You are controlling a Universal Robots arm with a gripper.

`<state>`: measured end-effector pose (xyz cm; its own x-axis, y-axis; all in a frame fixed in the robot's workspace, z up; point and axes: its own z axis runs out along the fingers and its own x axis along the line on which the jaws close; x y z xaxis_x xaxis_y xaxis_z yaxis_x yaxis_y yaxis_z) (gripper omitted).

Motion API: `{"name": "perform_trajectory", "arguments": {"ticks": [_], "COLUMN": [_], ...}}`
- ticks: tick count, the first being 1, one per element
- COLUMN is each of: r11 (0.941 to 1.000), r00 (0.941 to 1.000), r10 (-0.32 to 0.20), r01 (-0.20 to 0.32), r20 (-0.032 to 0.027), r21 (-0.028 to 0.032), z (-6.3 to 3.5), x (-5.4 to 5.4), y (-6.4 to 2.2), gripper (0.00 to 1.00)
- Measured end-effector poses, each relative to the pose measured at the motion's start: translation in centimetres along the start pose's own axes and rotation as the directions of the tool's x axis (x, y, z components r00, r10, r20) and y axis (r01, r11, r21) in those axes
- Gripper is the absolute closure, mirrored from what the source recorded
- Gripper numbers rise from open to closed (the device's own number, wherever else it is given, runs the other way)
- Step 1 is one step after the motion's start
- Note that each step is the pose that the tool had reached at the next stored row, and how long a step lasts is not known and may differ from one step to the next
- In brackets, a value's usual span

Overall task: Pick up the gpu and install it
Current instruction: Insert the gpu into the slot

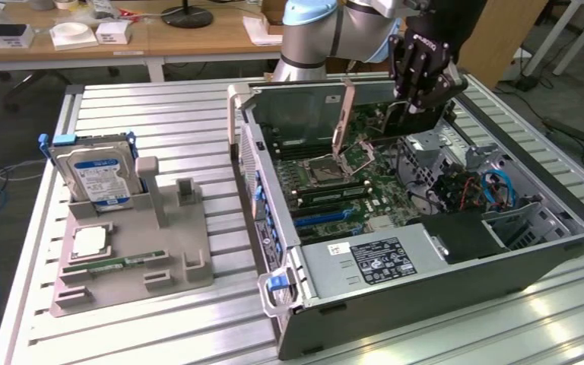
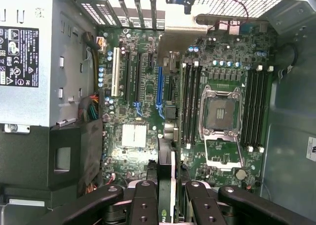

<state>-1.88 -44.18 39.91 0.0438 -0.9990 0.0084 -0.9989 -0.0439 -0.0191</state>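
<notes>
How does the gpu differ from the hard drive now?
The gpu is gripped between the fingers above the motherboard in the open case; the hard drive stands in the grey holder outside it. The gpu is a thin dark card; the hard drive is silver with a blue label. Both stand on edge.

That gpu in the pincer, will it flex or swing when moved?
Probably stiff: the gpu shows as a straight thin edge in the pincer. Likely light, being so thin. It might pivot, since it is gripped along one edge only.
</notes>
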Motion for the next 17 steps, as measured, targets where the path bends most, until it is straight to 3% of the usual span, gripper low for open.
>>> {"name": "perform_trajectory", "arguments": {"ticks": [17], "r11": [1.0000], "r00": [1.0000], "r10": [0.000], "r01": [0.000], "r20": [0.0001], "r21": [0.0001], "z": [0.59], "x": [0.00], "y": [0.01], "gripper": [0.74]}}
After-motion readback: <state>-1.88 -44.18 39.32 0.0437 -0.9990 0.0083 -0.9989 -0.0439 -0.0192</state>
